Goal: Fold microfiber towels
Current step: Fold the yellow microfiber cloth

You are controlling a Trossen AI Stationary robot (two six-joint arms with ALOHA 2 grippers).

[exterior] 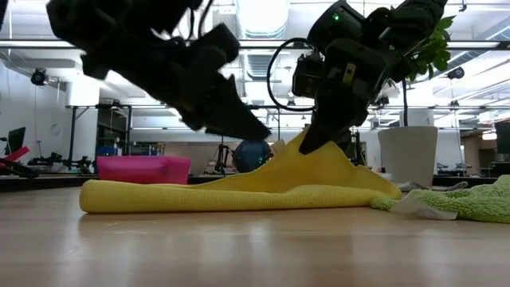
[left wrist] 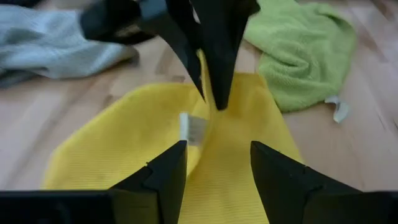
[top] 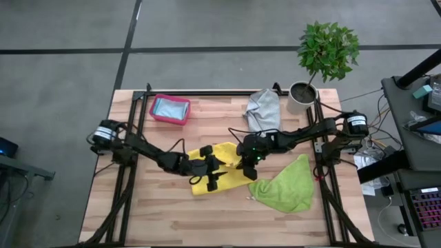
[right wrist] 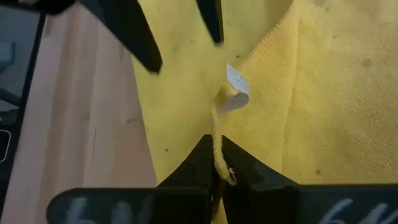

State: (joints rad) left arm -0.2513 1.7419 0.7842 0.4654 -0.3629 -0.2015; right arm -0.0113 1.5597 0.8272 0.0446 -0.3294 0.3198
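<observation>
1. Yellow microfiber, the yellow towel (top: 219,165) lies near the middle of the wooden table (top: 172,213), partly doubled over, with a white label (right wrist: 236,93) on its upper face.
2. The right gripper (right wrist: 216,168) is clenched on an edge of the yellow towel; in the right wrist view the hem runs straight into the meeting point of its two dark fingers.
3. In the low view that pinched edge is lifted into a peak above the rest of the cloth, which stays flat on the table.
4. The left gripper (left wrist: 217,158) hangs just above the yellow towel with its fingers spread apart and nothing between them.
5. The two grippers are close together over the same cloth, the left one coming in from the left side and the right one from the right.
6. A lime green towel (top: 286,184) lies crumpled to the right of the yellow one, just beside it, with a small white tag at its left edge.
7. A grey towel (top: 264,109) lies bunched at the far side of the table, next to a white pot holding a potted plant (top: 324,55) at the far right corner.
8. A pink bin (top: 169,109) sits at the far left, with a light blue cloth inside it.
</observation>
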